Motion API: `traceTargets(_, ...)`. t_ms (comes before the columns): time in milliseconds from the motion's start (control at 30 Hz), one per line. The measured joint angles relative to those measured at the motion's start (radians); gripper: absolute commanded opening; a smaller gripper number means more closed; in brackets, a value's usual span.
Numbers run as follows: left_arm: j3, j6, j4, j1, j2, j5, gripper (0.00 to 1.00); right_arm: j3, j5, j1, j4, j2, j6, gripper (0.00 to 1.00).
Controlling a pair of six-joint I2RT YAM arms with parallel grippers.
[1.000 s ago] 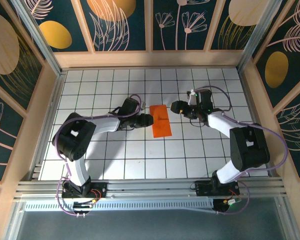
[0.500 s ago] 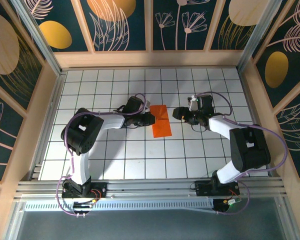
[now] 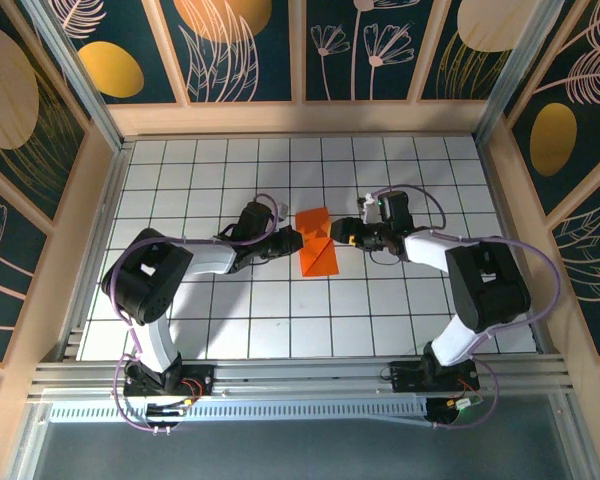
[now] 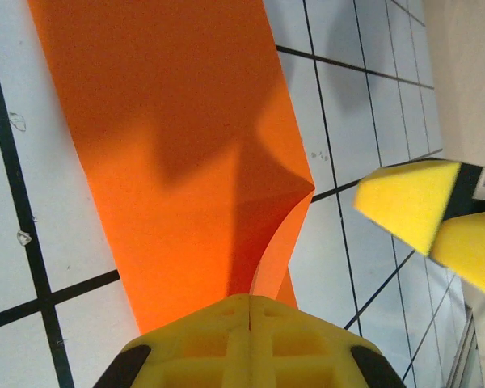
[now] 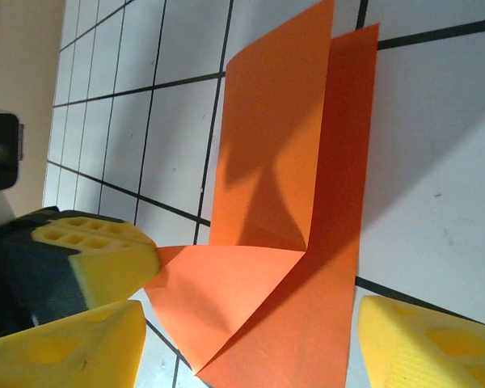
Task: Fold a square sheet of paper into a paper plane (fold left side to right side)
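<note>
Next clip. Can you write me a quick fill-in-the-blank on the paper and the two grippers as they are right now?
1. The folded paper on the tiled table is coloured ____.
2. The left gripper has its jaws ____ on a raised corner of the paper.
3. The right gripper, at the paper's other side, has its jaws ____ and grips nothing.

Missing words: orange; shut; open.
</note>
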State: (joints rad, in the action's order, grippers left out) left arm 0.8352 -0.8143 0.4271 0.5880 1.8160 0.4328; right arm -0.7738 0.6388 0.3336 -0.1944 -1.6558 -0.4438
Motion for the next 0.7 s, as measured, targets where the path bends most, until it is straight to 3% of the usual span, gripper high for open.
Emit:
traceTargets(433,-0.029,-0.029,0.043,0.000,-0.002,-0.015,0.03,-0.075,0.028,0.064,-0.111,-0.147,-0.070,0.67)
traceTargets(533,-0.032,-0.029,0.045,0.000,-0.002,-0.019,0.03,-0.075,0.040,0.074,-0.123,-0.160,-0.089,0.62)
traceTargets(700,-0.032,-0.030,0.045,0.000,0.000,-0.026,0.05,-0.075,0.050,0.078,-0.135,-0.161,-0.101,0.46)
